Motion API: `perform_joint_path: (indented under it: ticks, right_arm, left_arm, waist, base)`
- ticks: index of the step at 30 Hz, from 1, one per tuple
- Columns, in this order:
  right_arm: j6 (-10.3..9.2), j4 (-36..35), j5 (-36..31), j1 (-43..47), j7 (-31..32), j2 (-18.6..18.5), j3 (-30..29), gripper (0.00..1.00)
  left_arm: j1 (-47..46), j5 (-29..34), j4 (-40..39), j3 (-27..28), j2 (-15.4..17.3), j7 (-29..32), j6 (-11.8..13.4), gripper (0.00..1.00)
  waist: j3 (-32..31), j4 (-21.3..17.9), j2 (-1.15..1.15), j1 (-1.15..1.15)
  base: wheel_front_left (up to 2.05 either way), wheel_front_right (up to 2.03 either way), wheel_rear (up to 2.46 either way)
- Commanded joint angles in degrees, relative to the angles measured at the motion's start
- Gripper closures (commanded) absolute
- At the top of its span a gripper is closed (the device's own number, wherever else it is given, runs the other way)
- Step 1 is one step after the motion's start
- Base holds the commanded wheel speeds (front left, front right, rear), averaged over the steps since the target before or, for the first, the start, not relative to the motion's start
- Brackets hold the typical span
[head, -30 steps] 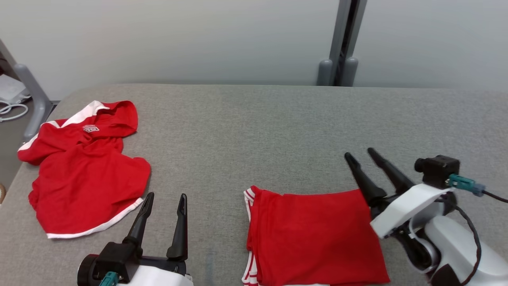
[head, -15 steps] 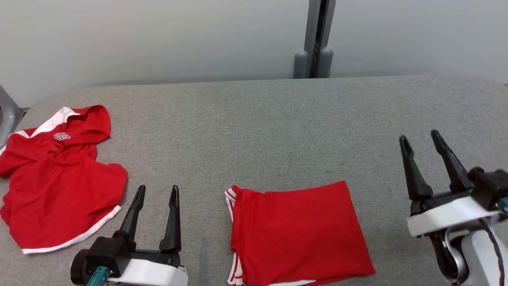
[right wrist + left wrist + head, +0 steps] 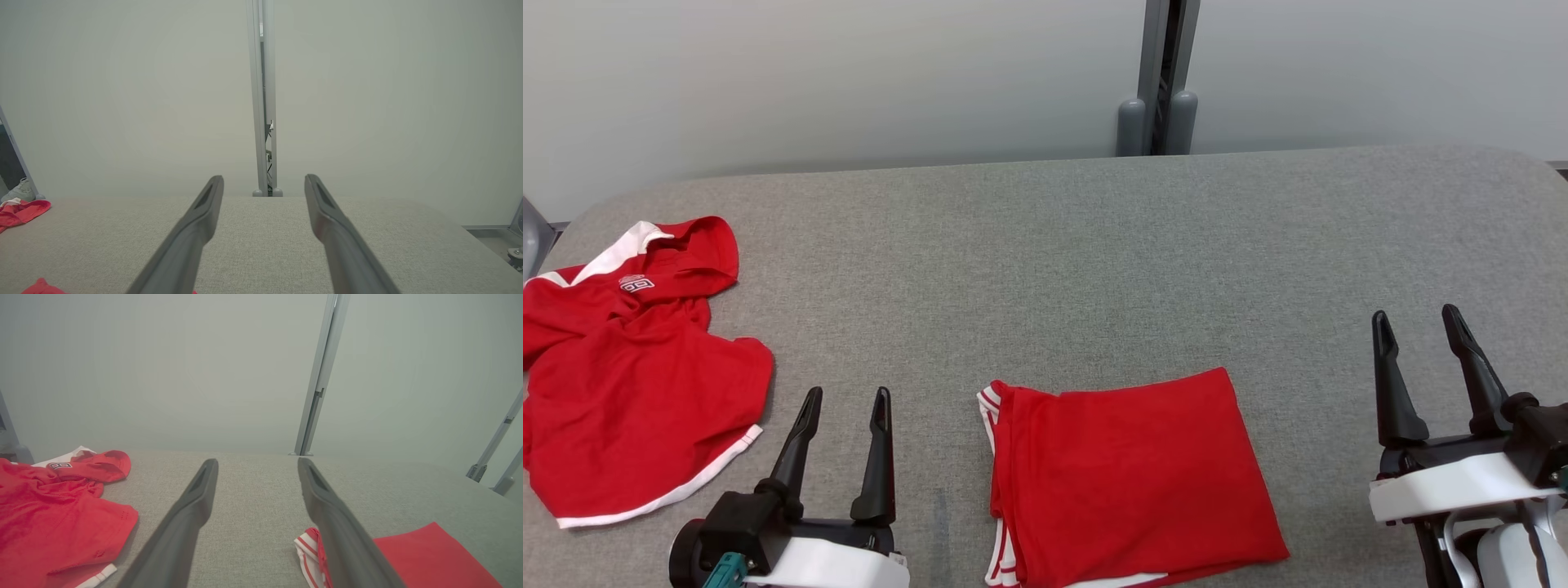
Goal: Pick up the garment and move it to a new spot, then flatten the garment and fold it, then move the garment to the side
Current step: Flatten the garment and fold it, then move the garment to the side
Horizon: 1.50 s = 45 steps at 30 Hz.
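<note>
A red garment (image 3: 1135, 478) with white striped trim lies folded into a flat rectangle on the grey padded table (image 3: 1054, 261), near the front edge; the left wrist view shows its corner (image 3: 429, 559). My left gripper (image 3: 845, 398) stands open just left of it, holding nothing, and the table shows between its fingers in the left wrist view (image 3: 257, 461). My right gripper (image 3: 1414, 314) stands open to the right of the garment, well apart from it, and is empty in the right wrist view (image 3: 264, 177).
A second red shirt (image 3: 629, 367) with white trim lies crumpled at the table's left end, also seen from the left wrist (image 3: 53, 506). A grey post (image 3: 1158, 82) stands against the wall behind the table's far edge. Bare table stretches across the middle and back.
The head camera has turned, shifting the whole picture left. My right gripper has drawn away from the folded garment's right corner and now stands clear of it. The left gripper keeps its place.
</note>
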Motion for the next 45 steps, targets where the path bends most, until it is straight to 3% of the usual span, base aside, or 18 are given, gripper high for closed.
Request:
perform_joint_path:
  ticks: [1, 45]
  right_arm:
    - [0.00, -0.24, -0.62, 0.62, -0.10, 0.06, -0.03, 0.00]
    - [0.00, 3.73, 0.14, 0.78, -0.10, 0.06, 1.62, 0.00]
  left_arm:
    - [-0.10, -0.24, -0.20, 0.02, 0.21, -0.23, -0.10, 0.00]
    - [0.75, -0.88, 0.76, -0.67, 0.21, -0.23, 0.07, 0.00]
  waist:
    - [0.03, -0.05, 0.00, 0.00]
    - [-2.03, 0.39, 0.00, 0.00]
  base:
    - [0.00, 0.00, 0.00]
    - [0.00, 0.00, 0.00]
